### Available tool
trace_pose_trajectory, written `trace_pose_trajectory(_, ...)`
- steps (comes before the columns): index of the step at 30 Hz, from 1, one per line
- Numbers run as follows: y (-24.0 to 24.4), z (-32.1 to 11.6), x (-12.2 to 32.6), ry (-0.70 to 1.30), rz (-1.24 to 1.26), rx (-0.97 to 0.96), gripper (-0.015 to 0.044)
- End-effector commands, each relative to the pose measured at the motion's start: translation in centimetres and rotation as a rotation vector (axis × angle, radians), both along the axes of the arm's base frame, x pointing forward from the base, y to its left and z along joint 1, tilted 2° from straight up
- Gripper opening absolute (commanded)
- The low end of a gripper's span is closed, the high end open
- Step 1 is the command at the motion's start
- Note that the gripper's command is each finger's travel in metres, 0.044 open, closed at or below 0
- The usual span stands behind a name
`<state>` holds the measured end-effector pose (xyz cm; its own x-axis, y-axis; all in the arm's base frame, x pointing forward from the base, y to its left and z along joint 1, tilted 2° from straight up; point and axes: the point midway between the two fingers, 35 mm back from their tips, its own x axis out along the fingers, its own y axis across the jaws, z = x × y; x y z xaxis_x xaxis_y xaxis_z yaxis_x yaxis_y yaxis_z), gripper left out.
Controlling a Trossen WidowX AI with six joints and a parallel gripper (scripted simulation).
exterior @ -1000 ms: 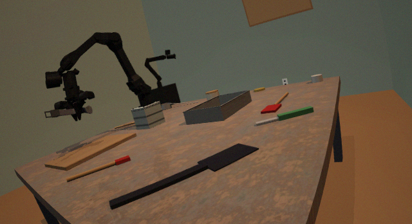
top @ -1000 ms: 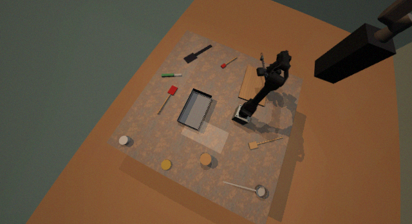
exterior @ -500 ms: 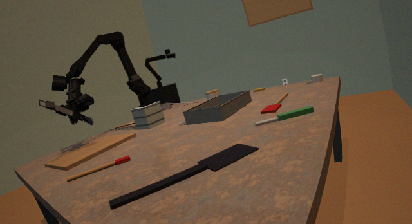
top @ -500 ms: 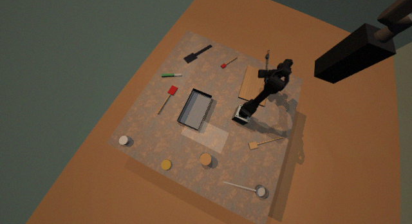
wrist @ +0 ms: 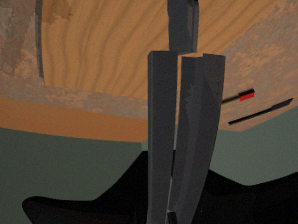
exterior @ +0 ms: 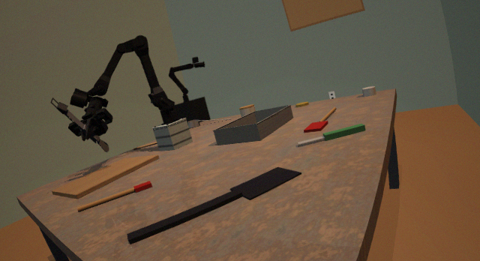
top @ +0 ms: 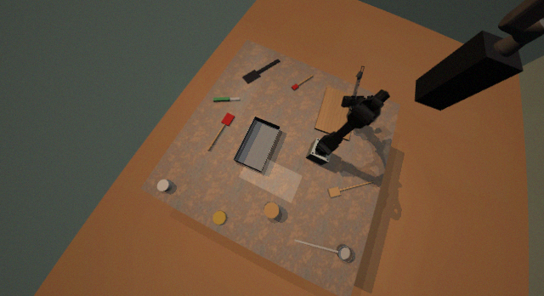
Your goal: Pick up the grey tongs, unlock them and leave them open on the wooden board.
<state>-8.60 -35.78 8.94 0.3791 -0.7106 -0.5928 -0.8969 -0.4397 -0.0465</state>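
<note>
On the table, the black spatula lies flat. Near its blade there is the green-handled knife. The small red-tipped brush lies beside this spatula, apart from it. The red-headed spatula lies beyond the knife, as seen from the black spatula.
</note>
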Motion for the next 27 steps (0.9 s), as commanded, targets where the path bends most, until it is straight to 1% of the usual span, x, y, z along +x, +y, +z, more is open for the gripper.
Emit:
trace_pose_trajectory(1,0.6,0.6,-0.1,-0.033,0.009,-0.084,-0.015)
trace_pose_trajectory(13,3.6,1.8,0.3,-0.089,0.065,-0.319,-0.015)
trace_pose_trajectory(27,3.8,1.9,0.4,-0.091,0.07,-0.332,-0.015)
